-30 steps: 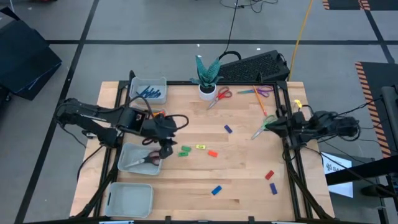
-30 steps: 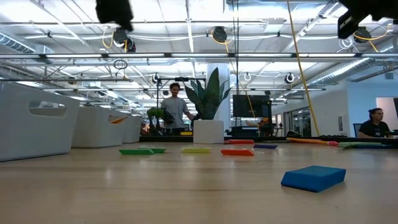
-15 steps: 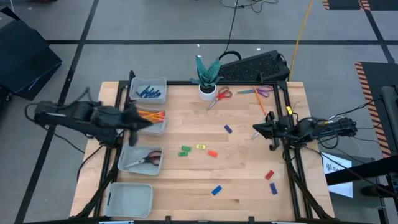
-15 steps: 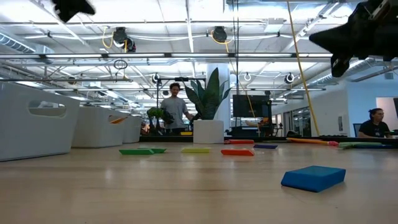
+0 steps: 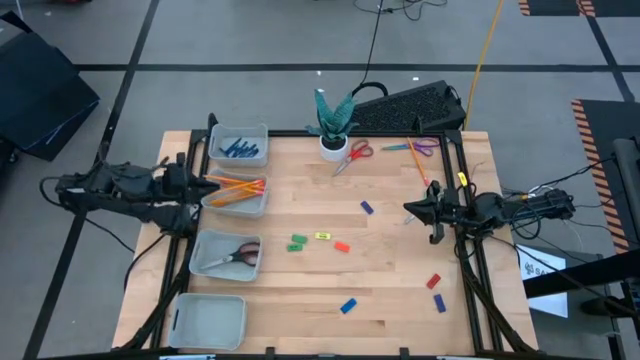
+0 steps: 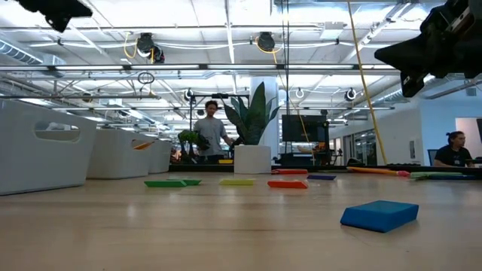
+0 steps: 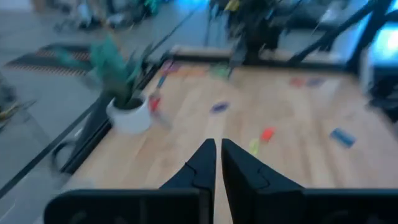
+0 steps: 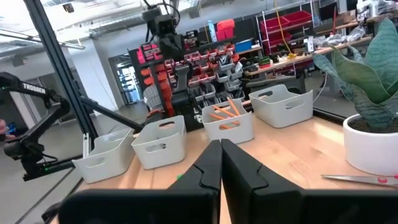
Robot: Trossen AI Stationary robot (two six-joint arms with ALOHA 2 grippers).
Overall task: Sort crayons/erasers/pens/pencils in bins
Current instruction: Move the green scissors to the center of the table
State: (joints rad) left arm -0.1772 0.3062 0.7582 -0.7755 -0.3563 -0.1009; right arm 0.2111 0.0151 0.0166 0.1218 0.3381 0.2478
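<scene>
Grey floor (image 5: 250, 40), ceiling lights (image 6: 226, 34) (open workshop).

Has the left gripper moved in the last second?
Yes. The left gripper pulled back from the scissors bin to the table's left edge beside the pencil bin.

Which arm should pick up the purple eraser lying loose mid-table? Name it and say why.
Right. The right gripper, fingers shut, hovers just right of the eraser. The left gripper, also shut, sits back by the pencil bin, with much more table to cross.

Two dark jointed arms with black cables and pointed black fingers (image 8: 239, 167).
</scene>
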